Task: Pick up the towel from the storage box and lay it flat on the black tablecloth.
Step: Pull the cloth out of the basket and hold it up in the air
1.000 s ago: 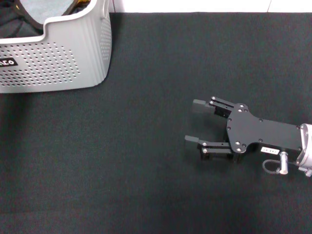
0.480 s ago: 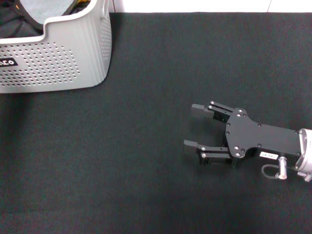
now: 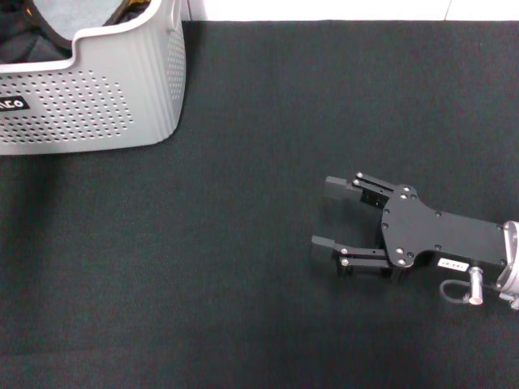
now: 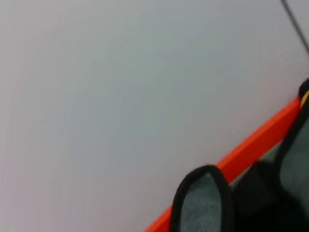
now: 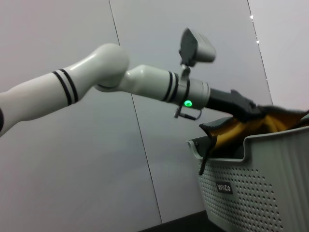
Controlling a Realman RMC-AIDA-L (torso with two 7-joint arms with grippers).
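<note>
Storage box (image 3: 89,89) (far left) on black tablecloth (image 3: 243,243).

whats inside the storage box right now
In the storage box, the head view shows a pale grey-blue cloth and black fabric. The right wrist view shows the yellow-orange towel bunched at the rim, where the left tool reaches in. The box bottom is hidden.

The tablecloth (image 3: 243,267) is matt black cloth with a fine, felt-like nap. The box (image 3: 122,97) looks like smooth light grey plastic, its sides ribbed and pierced with rows of small holes. The towel (image 5: 241,128) in it is soft yellow-orange cloth with dark edging (its pile is too far off to judge). The right gripper (image 3: 328,215) has flat matt black plates studded with small screws, joined to a bare metal fitting. The left arm (image 5: 72,84) wears glossy white shells.
</note>
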